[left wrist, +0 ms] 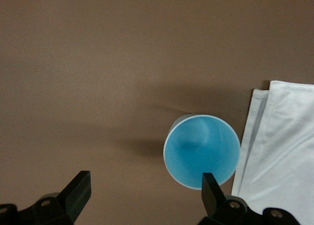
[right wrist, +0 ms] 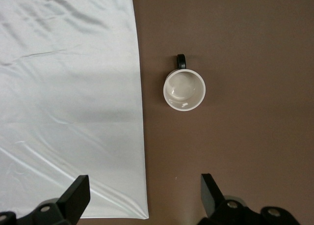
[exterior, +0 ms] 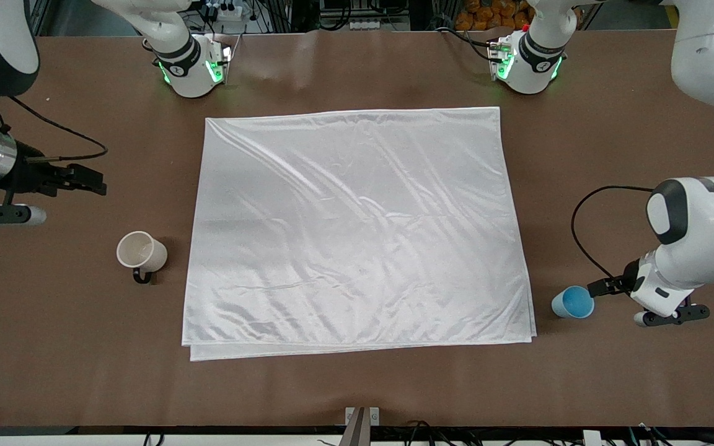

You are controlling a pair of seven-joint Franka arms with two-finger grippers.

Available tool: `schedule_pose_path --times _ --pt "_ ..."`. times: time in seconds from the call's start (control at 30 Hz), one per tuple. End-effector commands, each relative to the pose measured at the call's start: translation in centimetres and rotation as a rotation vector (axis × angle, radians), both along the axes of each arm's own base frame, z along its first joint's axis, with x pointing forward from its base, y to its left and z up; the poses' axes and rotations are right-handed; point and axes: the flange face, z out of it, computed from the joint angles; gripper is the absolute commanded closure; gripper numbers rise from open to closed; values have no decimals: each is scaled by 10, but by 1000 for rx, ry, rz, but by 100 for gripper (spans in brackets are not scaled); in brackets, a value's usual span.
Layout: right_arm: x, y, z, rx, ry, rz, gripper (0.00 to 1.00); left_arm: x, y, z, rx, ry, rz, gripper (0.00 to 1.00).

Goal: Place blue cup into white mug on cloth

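Upright beside the cloth (exterior: 357, 229), blue cup (exterior: 572, 302) opens upward; left gripper (left wrist: 144, 193) spread wide, empty, just above it. Right gripper (right wrist: 144, 195) spread, empty, above white mug (exterior: 141, 252).

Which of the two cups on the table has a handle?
The white mug, standing off the cloth toward the right arm's end, has a black loop handle. The blue cup has none.

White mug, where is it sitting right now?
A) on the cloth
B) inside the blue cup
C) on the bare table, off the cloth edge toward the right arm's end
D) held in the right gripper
C: the white mug stands upright on the brown table, apart from the cloth edge, and the open right gripper is not touching it.
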Motion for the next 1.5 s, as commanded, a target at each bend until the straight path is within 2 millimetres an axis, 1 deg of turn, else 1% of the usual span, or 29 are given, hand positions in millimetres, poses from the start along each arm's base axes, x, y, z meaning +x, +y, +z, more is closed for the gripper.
schedule_pose_path --times 0.0,0.17,0.2,0.3,0.33,0.4,0.47,0.57,0.6,0.67,0.73,0.8,0.9,0.93,0.97,1.0,1.2,1.33,1.47 --pt "16 -18 -29 12 22 -6 0 8 -2 -13 32 1 -33 0" --pt "31 -33 -70 27 60 -8 0 8 -4 -26 27 16 -25 0" --pt "33 -34 -75 32 58 10 0 7 -4 -30 27 22 -25 0" --pt "40 -37 -85 45 43 70 0 8 -4 -32 26 19 -25 0" --pt "44 -40 -93 51 35 85 0 8 -4 -34 27 17 -26 0" --pt "51 -47 -103 58 15 95 0 8 -4 -36 26 19 -26 6" --pt "56 -49 -113 62 3 109 0 8 -4 -41 24 22 -26 15" --pt "62 -51 -128 64 3 111 0 8 -4 -45 22 20 -24 22" --pt "63 -51 -132 65 4 112 0 9 -4 -44 22 16 -24 25" --pt "67 -51 -141 65 2 113 0 9 -5 -48 22 15 -26 33" --pt "70 -54 -152 67 -1 109 0 9 -10 -50 21 14 -33 42" --pt "74 -55 -161 58 -7 112 0 9 -10 -52 21 12 -33 49" --pt "81 -56 -178 55 -27 111 0 9 -10 -54 20 14 -33 64" --pt "83 -59 -183 56 -30 109 0 9 -10 -56 20 17 -33 72" --pt "84 -58 -189 55 -31 111 0 9 -10 -56 20 15 -33 87" --pt "86 -59 -194 56 -35 109 0 9 -10 -56 19 14 -32 100" --pt "90 -60 -214 50 -36 115 0 11 -9 -54 17 -3 -30 100" --pt "92 -67 -227 54 -39 105 0 12 -8 -46 16 -17 -26 100" --pt "94 -70 -249 60 -30 98 0 15 -8 -24 16 -47 -25 100"
